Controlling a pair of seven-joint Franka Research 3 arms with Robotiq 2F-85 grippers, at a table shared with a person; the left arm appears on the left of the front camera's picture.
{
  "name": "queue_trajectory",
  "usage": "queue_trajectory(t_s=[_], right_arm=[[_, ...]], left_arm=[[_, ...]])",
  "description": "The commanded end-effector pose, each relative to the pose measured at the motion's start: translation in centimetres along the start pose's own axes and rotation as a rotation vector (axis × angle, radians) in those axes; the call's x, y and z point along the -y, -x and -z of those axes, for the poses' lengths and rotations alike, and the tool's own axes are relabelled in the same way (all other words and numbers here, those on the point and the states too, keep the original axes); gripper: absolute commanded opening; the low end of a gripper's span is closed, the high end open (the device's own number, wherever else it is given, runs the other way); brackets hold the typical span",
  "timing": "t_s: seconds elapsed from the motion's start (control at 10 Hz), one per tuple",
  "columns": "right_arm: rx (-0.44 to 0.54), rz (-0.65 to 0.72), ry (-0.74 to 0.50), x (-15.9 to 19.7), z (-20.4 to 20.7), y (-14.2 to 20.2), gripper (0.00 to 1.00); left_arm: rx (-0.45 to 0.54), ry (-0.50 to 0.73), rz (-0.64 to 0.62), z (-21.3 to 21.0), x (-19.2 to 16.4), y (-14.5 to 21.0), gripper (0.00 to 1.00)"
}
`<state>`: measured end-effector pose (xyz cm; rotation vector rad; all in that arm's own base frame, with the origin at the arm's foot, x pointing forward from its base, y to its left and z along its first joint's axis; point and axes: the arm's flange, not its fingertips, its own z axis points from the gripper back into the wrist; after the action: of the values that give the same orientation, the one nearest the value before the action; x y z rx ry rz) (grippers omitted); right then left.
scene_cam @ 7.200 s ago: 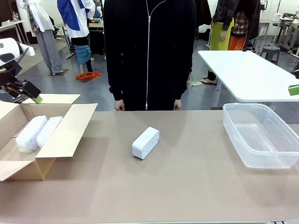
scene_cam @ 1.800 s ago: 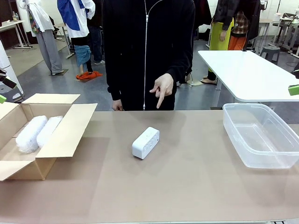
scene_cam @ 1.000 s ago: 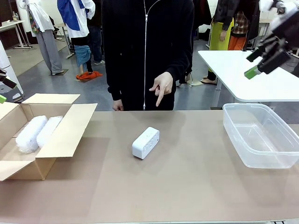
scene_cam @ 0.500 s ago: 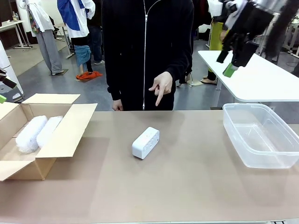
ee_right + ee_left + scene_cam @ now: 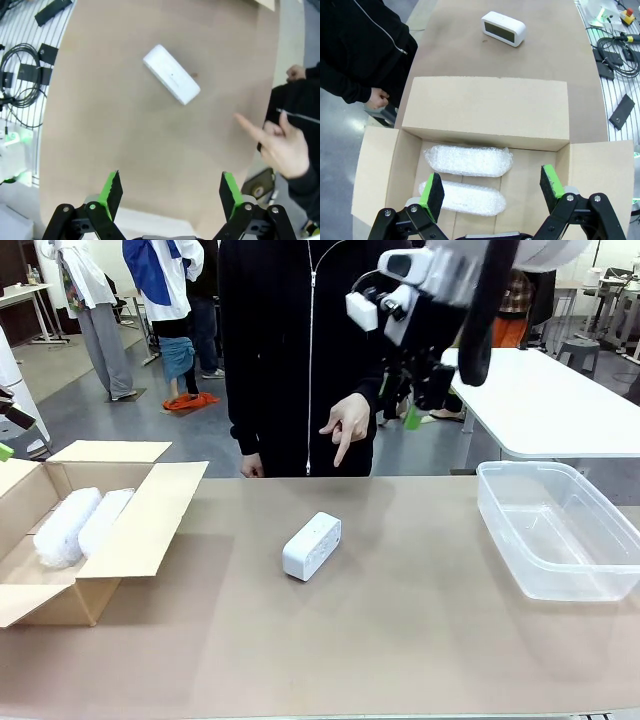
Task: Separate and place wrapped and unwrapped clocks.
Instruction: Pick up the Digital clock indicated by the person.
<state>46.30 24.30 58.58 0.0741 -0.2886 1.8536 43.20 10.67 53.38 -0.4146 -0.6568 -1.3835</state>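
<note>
The unwrapped clock (image 5: 311, 545), a bare white block, lies in the middle of the table; the right wrist view looks down on the same clock (image 5: 171, 74). Two wrapped clocks (image 5: 65, 527) (image 5: 106, 519) lie side by side in the open cardboard box (image 5: 150, 525) on the left. My left gripper (image 5: 491, 192) hangs open above the box, over the bubble-wrapped bundles (image 5: 468, 160) (image 5: 465, 198). My right gripper (image 5: 400, 410) is high in the air above the table's far middle, open and empty, close to the person's pointing hand (image 5: 347, 427).
A clear plastic bin (image 5: 600, 585) stands empty at the table's right end. The person in black stands at the far edge, one finger pointing down at the table. Box flaps spread out toward the middle. A white side table (image 5: 540, 400) stands behind the bin.
My right arm has swung in from the upper right toward the middle, now above the table near the person's hand. The clocks, box and bin have not moved; my left gripper has turned and shifted toward the left edge of the front view.
</note>
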Motion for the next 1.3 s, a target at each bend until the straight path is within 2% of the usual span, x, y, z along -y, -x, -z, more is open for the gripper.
queue_trajectory(t_s=[0.0, 0.2, 0.5, 0.8, 1.2], right_arm=[[0.037, -0.052, -0.040, 0.4, 3.8, 0.3, 1.00], [0.053, -0.104, -0.091, 1.5, 7.5, -1.0, 1.00], [0.084, -0.234, -0.095, 3.3, 12.4, -3.2, 1.00], [0.100, -0.283, -0.205, 4.5, 16.5, -4.6, 1.00], [0.102, -0.376, -0.270, 5.0, 19.9, -6.1, 1.00]], left_arm=[[0.013, 0.001, 0.007, 0.0, 0.0, 0.0, 1.00], [0.013, 0.001, 0.007, 0.0, 0.0, 0.0, 1.00], [0.013, 0.001, 0.007, 0.0, 0.0, 0.0, 1.00], [0.013, 0.001, 0.007, 0.0, 0.0, 0.0, 1.00], [0.013, 0.001, 0.007, 0.0, 0.0, 0.0, 1.00]])
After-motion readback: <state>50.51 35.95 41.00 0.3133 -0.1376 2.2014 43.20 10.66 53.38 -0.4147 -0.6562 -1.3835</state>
